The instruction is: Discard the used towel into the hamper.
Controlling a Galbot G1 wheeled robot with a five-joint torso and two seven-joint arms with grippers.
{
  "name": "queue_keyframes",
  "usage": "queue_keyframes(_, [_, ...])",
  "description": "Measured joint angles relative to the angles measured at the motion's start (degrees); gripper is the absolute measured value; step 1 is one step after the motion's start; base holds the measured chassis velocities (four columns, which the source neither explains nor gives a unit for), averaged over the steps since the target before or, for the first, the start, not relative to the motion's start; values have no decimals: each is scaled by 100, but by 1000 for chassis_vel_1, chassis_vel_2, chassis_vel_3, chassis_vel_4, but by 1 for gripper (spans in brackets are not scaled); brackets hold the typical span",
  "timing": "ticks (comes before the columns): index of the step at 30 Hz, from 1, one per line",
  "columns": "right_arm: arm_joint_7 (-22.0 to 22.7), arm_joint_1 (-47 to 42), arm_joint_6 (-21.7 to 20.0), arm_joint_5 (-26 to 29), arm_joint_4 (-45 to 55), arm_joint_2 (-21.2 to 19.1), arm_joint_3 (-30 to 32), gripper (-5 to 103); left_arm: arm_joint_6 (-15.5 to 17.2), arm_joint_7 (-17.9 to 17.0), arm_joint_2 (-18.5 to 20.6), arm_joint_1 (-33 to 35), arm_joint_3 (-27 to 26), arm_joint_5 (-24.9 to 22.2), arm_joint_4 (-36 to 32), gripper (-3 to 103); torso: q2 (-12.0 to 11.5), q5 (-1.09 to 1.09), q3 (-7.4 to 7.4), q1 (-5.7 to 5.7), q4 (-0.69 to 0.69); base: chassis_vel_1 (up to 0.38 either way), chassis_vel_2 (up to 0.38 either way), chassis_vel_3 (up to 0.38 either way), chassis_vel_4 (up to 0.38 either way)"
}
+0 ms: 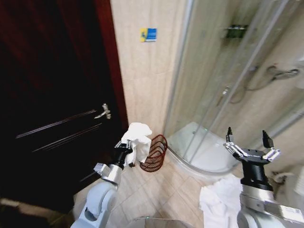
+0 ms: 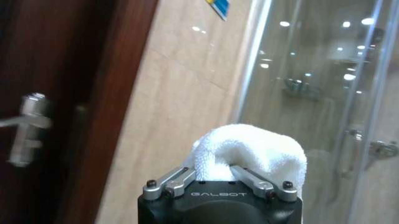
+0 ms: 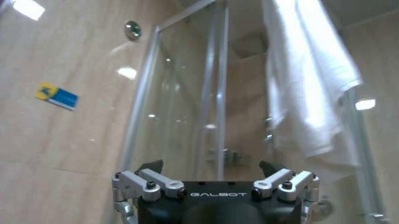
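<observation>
Gripping the towel point(image 1: 137, 137), left tool point(image 1: 127, 148) beside the hamper point(image 1: 156, 154)

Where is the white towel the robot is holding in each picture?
Head view: towel low centre, in the left gripper, beside the hamper.
Left wrist view: towel bunched between the fingers.
Right wrist view: not this towel; another one hangs there.
Shared landmark: blue-and-yellow wall sticker.
</observation>
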Motion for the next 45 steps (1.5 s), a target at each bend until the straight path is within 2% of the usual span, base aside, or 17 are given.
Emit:
queue_keyframes(9, [0, -25, 32, -137, -66, 59, -30, 100, -279, -10, 100, -126, 84, 118, 519, 6, 0, 0, 0, 0, 0, -76, -70, -70, -63])
queue_keyframes(15, [0, 59, -12, -163, -131, 24, -36, 100, -615, 27, 138, -356, 269, 278, 1189, 6, 0, -1, 0, 0, 1, 0, 0, 0, 0])
queue_keyframes(25, [-60, 124, 8, -133, -178, 45, -84, 100, -944, 3, 174, -782, 553, 261, 1998, 6, 0, 0, 0, 0, 0, 0, 0, 0, 0])
queue_keyframes(30, [-75, 114, 19, -132, -164, 48, -96, 100, -978, -22, 245, -1040, 658, 121, 2335, 6, 0, 0, 0, 0, 0, 0, 0, 0, 0])
queue_keyframes(35, [-110, 37, 68, -133, -111, 52, -86, 100, -1092, -38, 323, -1502, 837, -53, 2968, 6, 0, 0, 0, 0, 0, 0, 0, 0, 0])
queue_keyframes(45, [-159, 9, 91, -134, -71, 52, -65, 100, -1143, -64, 296, -1923, 1012, -112, 3560, 6, 0, 0, 0, 0, 0, 0, 0, 0, 0])
